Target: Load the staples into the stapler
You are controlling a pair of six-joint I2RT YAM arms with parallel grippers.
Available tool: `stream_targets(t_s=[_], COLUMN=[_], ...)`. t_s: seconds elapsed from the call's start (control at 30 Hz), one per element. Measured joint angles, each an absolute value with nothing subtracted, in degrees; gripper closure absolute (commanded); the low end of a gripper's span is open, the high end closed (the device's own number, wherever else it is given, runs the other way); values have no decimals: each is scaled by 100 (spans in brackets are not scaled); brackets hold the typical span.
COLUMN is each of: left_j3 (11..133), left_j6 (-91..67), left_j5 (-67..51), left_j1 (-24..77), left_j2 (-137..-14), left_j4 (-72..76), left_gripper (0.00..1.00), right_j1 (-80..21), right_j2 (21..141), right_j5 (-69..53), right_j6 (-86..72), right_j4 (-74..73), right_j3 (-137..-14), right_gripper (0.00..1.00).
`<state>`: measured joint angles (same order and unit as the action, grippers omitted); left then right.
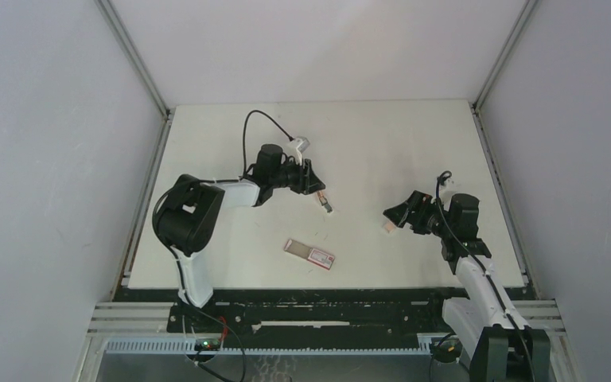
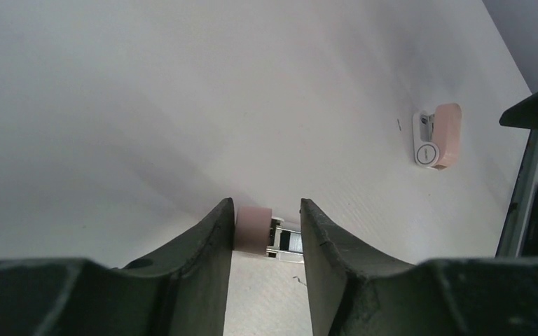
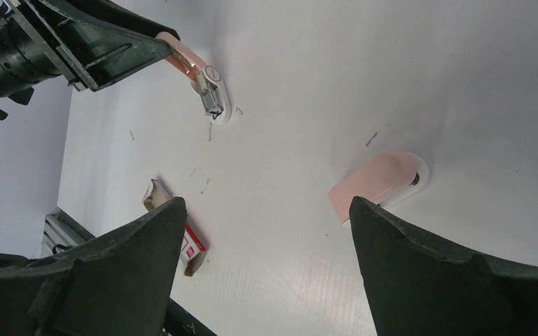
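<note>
A robotics lab test cell: a left arm point(image 1: 195, 219) and right arm point(image 1: 477, 278) bolted to a dark slotted rail point(image 1: 326, 306) beside a white surface point(image 1: 398, 143), boxed in by plain grey panels point(image 1: 48, 159) on aluminium framing point(image 1: 135, 56).

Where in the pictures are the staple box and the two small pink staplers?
staple box point(image 1: 309, 254): top external view, middle of its top face.
left stapler point(image 2: 253, 227): left wrist view, its pink end.
right stapler point(image 3: 375, 183): right wrist view, its pink top.
</note>
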<state>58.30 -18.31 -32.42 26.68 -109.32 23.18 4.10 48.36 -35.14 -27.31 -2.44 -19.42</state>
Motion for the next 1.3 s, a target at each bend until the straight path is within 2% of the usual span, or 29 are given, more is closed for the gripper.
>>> stream_targets(t_s=[0.2,0.43,0.6,0.77,0.93,1.3], left_j3=[5830,5830,5714,5076,4416,4117], left_j6=[-1774,-1649,-1559,-1479,-1428,-1706], left_j5=[-3326,-3262,-2932,-2209,-908,1184], left_j1=[2714,2727,2897,3205,3684,4823], left_j2=[-10947,-10947,-10803,-10221,-9408,-9015], left_j4=[2290,2187,2237,2333,2353,2174], left_gripper=[63,81,87,90,90,92], right_j1=[410,410,408,370,217,-742], right_j2=[4847,4851,4849,4803,4711,4720], right_j5=[-3529,-3568,-3592,-3570,-3409,-2440], right_j6=[-2731,-2731,-2733,-2733,-2735,-3026], right_j4=[-233,-231,-233,-237,-242,-331], right_j3=[-1942,-1942,-1942,-1942,-1942,-1942], right_gripper=[15,15,16,16,16,18])
